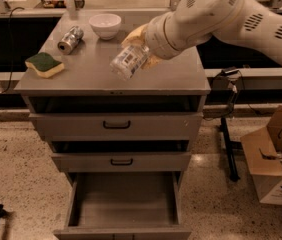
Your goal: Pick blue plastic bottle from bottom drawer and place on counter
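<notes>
My gripper (142, 48) is shut on the blue plastic bottle (129, 61), a clear bottle with a pale label. It holds the bottle tilted, cap end toward the arm, just above the middle of the counter (171, 76). The yellowish fingers (137, 35) wrap the bottle's upper end. The bottom drawer (126, 201) is pulled open below and its grey inside is bare. The large white arm reaches in from the upper right.
On the counter stand a white bowl (105, 25) at the back, a silver can (70, 39) lying on its side, and a green and yellow sponge (44, 64) at the left. Cardboard boxes (276, 159) sit on the floor at right. The two upper drawers are shut.
</notes>
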